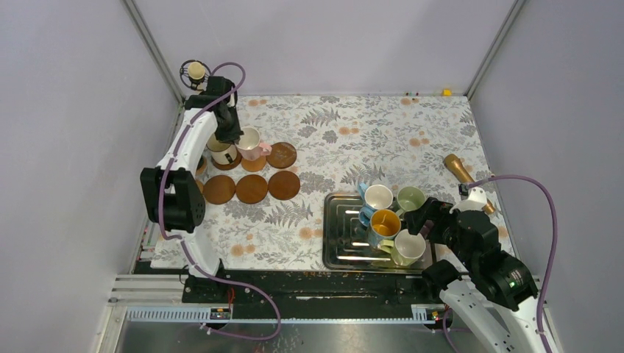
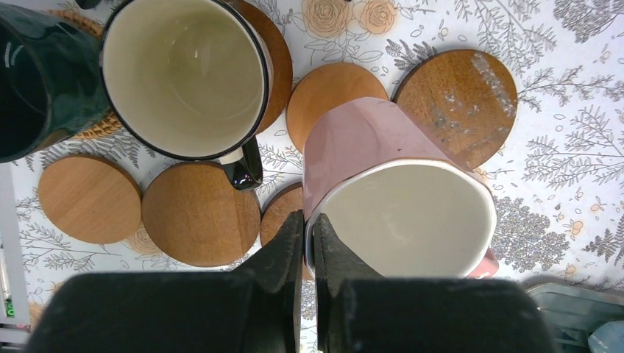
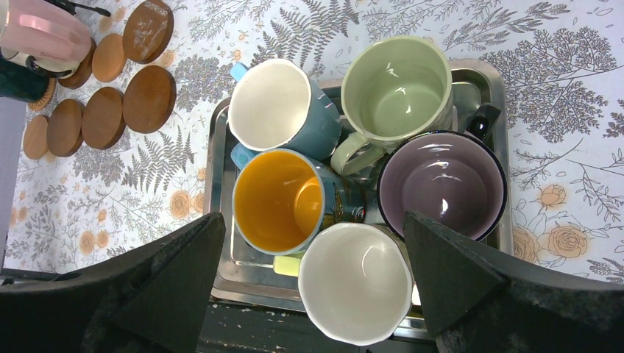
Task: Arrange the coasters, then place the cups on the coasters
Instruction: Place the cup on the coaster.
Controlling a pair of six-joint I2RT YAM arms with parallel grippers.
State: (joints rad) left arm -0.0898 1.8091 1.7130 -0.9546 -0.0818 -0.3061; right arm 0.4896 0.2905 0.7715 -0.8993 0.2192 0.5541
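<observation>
My left gripper is shut on the rim of a pink cup, one finger inside and one outside; the cup is tilted above brown round coasters. Beside it, a white black-rimmed cup sits on a coaster and a dark green cup on a woven one. Four more coasters lie in a row. My right gripper hangs open over the tray's cups: light blue, pale green, mauve, orange-lined, white-lined.
The steel tray sits right of centre near the front edge. A gold cylindrical object lies at the right of the floral cloth. A small round object hangs in the back left corner. Grey walls close in three sides.
</observation>
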